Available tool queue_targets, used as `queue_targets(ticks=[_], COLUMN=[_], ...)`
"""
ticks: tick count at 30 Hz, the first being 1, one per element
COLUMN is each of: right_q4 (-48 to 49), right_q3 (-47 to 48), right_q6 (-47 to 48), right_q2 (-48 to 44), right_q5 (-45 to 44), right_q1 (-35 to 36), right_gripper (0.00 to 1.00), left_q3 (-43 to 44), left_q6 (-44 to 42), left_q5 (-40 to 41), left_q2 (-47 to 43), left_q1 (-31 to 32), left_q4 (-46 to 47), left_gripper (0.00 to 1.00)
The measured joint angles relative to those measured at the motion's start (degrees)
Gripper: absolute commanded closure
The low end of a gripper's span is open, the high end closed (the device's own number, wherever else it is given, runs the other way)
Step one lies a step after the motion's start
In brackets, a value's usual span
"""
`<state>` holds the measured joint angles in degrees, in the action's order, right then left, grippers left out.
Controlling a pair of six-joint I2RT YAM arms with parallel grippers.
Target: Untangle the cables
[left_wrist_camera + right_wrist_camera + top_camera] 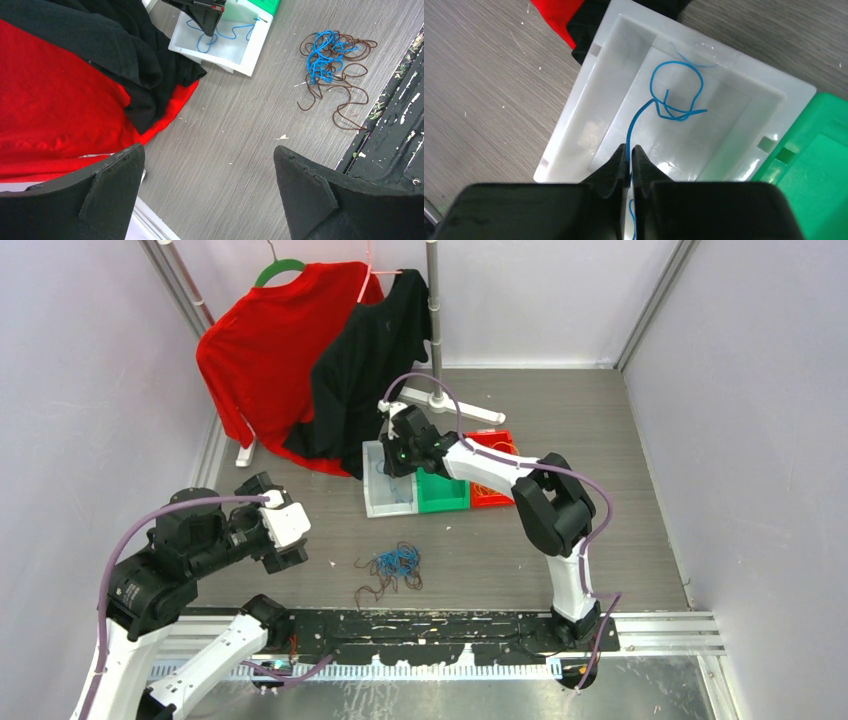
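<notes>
Grey wood-grain table (640, 540) carries three bins in a row: one white bin (385, 498), one green bin (441, 496) and one red bin (493, 495). Two shirts hang behind them, one red shirt (265, 340) and one black shirt (365, 370). The right gripper (629, 150) is pinched tight on one blue cable (676, 90), whose loop lies inside the white bin. One tangle (392, 568) of blue and brown cables lies nearer the arms' bases. The left gripper (208, 149) hovers spread wide, holding nothing.

The worktop (480, 540) looks like matt grey wood-grain laminate. The white bin (589, 100) is glossy, slightly translucent plastic, and so is the green bin (819, 150) at its 3 o'clock. The red shirt (50, 100) and black shirt (110, 45) are soft matt cloth. The blue cable (629, 135) has a smooth sheath.
</notes>
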<state>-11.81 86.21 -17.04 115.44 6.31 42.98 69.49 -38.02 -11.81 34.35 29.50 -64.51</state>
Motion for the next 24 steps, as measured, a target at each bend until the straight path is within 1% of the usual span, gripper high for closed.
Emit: queue_targets(ticks=[5, 7, 9, 16, 20, 24], right_q4=[-0.15, -0.76, -2.43, -8.76, -11.65, -12.41], right_q3=[-0.61, -0.11, 1.14, 8.41, 8.85, 8.85], right_q6=[0.98, 1.75, 2.60, 5.77, 6.40, 6.23], right_q2=[0.00, 0.00, 0.00, -0.57, -1.99, -2.27], right_q5=[-1.84, -2.40, -2.64, -3.23, -3.23, -2.82], right_q1=[0.02, 0.02, 0.02, 0.02, 0.02, 0.02], right_gripper=[0.54, 0.48, 0.46, 0.45, 0.50, 0.58], left_q3=[0.00, 0.00, 0.00, 0.00, 0.00, 0.00], left_q6=[-0.04, -0.02, 0.07, 1.27, 1.90, 2.60], left_q5=[-0.02, -0.11, -0.20, -0.20, -0.20, -0.24], left_q2=[0.00, 0.00, 0.02, 1.16, 1.86, 1.88], left_q1=[0.00, 0.00, 0.00, 0.00, 0.00, 0.00], left_q4=[0.00, 0.00, 0.00, 0.02, 0.22, 0.39], left_gripper=[0.01, 0.01, 0.01, 0.01, 0.01, 0.01])
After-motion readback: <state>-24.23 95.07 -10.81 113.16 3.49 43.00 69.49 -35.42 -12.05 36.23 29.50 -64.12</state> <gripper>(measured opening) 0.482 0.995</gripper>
